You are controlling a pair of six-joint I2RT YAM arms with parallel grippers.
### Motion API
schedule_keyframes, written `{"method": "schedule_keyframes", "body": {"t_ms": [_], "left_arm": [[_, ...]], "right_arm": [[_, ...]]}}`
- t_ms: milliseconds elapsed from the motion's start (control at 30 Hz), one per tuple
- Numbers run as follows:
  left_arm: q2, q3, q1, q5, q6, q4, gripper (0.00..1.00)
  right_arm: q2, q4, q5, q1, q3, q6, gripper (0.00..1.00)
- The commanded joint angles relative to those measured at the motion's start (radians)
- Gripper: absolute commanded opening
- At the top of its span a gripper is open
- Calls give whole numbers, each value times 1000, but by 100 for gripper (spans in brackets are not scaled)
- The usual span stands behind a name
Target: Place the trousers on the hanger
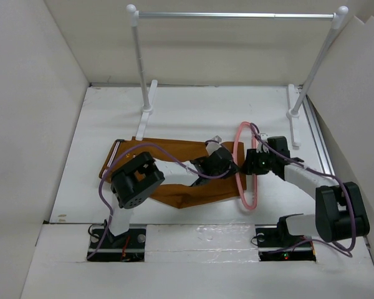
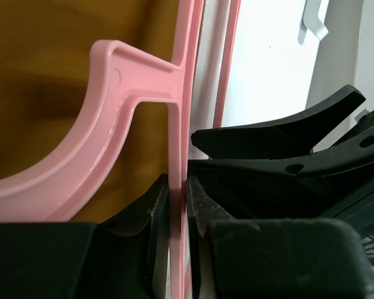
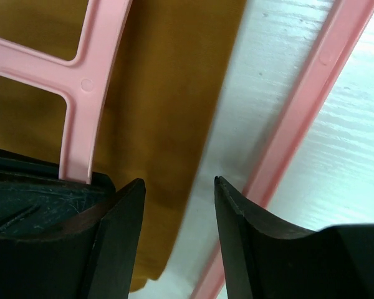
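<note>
On the table [image 1: 193, 112], at the right edge of the flat trousers [image 1: 174, 149], our left gripper [image 2: 177, 193] is clamped on a thin bar of the hanger [image 1: 248, 200], propping it on edge. Our right gripper [image 3: 179, 184] hangs just beside, fingers apart, gripping nothing. We judge threading has not yet begun: next, the free gripper must catch the cloth edge and draw it through the hanger.
</note>
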Motion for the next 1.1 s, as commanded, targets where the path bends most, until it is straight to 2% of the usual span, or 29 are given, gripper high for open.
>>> {"method": "schedule_keyframes", "body": {"t_ms": [0,133,233,267,333,467,500,633,733,767,933,1067], "left_arm": [[-41,-17,2,-82,2,13,0],[-44,-40,2,-117,12,7,0],[-39,-45,2,-124,28,-1,0],[-38,-43,2,-128,32,-7,0],[-39,-54,2,-133,37,-11,0],[-65,-75,2,-150,86,-33,0],[-75,-86,2,-157,109,-42,0],[-127,-126,2,-194,169,-99,0],[-176,-192,14,-202,183,-114,0],[-206,-260,40,-190,189,-104,0],[-292,-307,51,-237,261,-146,0],[-329,-299,51,-286,307,-234,0]], "right_arm": [[13,132,-17,-3,-17,21,55],[62,211,-69,-3,-74,42,53],[93,289,-127,-3,-104,64,32],[105,300,-144,-3,-111,67,13],[99,325,-199,-26,-114,68,1],[-35,229,-218,-99,-72,33,0],[-98,139,-197,-118,-34,19,0],[-178,-2,-221,-266,50,-39,0],[-203,-43,-287,-351,85,-47,0],[-208,-77,-296,-424,105,-62,0],[-176,-108,-301,-510,147,-68,0],[-117,-51,-312,-555,150,-47,0]]}}
